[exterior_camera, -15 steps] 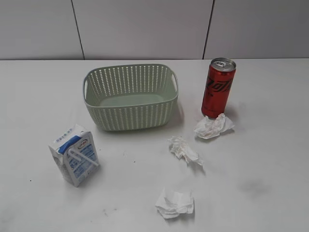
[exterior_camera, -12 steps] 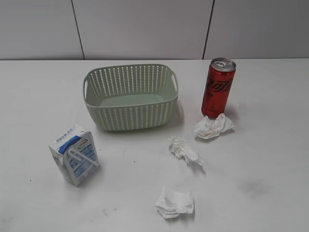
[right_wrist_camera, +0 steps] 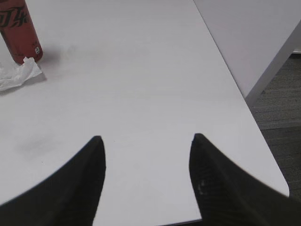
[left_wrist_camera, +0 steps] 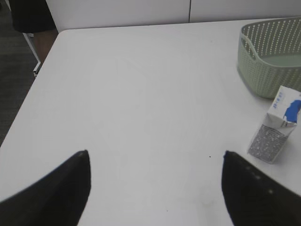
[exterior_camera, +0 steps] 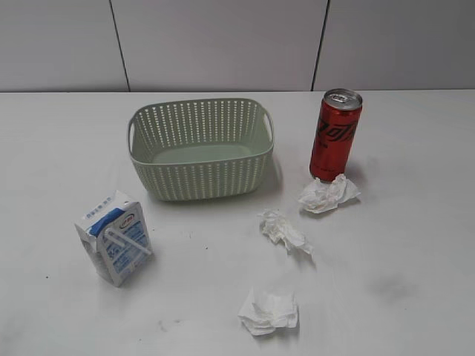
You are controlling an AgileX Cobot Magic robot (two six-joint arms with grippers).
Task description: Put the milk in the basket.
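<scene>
Milk carton [exterior_camera: 113, 237] stands upright nr the table's [exterior_camera: 415, 245] front-left corner, turned corner-on, straw side facing front; pale green basket [exterior_camera: 200, 148] sits behind it toward the back edge, mouth up, nothing in it. Left gripper [left_wrist_camera: 155, 188] is wide open, holding nothing, carton off to its right, so prob. its pick. Right gripper [right_wrist_camera: 146, 181] likewise open and bare nr the right edge. Red can [exterior_camera: 335, 135] w/ crumpled tissue [exterior_camera: 328, 194] at its base.

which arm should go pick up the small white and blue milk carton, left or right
Left, probably. The small white and blue milk carton stands just right of the open left gripper, near the pale green perforated plastic basket. The open right gripper sees only the tall red can and a crumpled white tissue.
</scene>
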